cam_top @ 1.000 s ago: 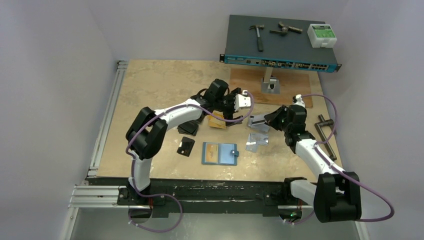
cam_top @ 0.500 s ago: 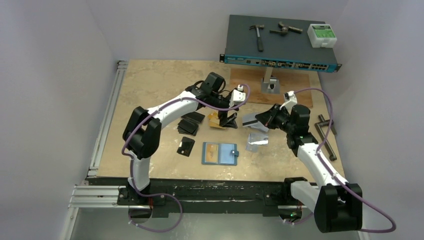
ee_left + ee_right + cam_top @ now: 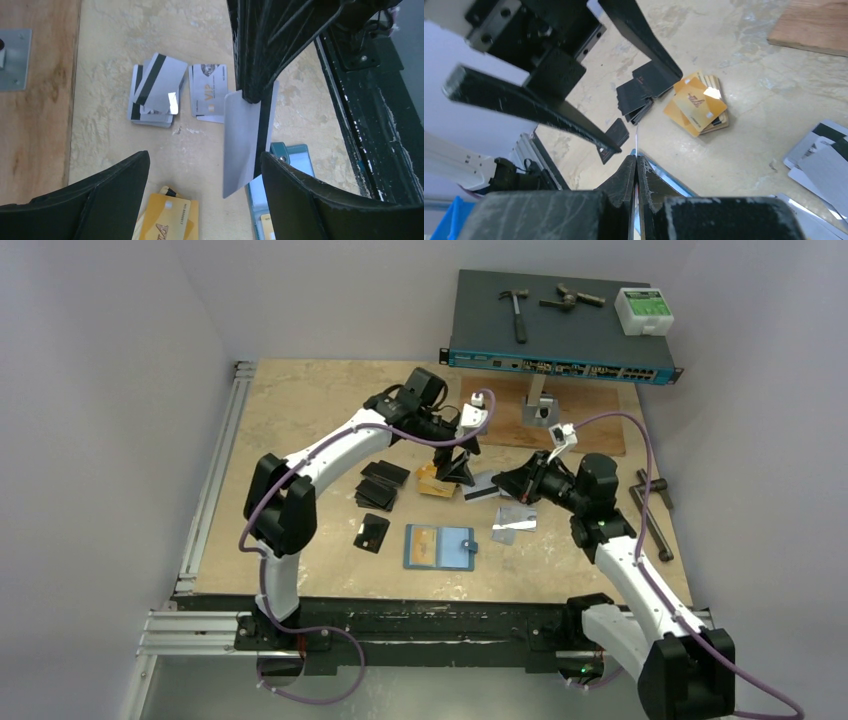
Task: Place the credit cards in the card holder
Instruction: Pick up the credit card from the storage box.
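My right gripper [image 3: 503,483] is shut on a silver credit card [image 3: 245,135] and holds it above the table, edge-on in its own wrist view [image 3: 636,140]. My left gripper [image 3: 205,170] stands open, with a finger on each side of that card and not touching it. The teal card holder [image 3: 440,547] lies open near the front edge, an orange card in a pocket. On the table lie an orange stack [image 3: 432,482], black cards [image 3: 378,485] and silver cards [image 3: 515,520].
A single black card [image 3: 371,532] lies left of the holder. At the back a network switch [image 3: 560,335] carries a hammer and other tools. A wooden board [image 3: 590,415] with a metal bracket sits in front of it. A metal key tool [image 3: 650,505] lies at the right.
The right arm has carried the silver card up and to the left. The left arm has swung back and turned its fingers round that card. Its jaws have narrowed a little.
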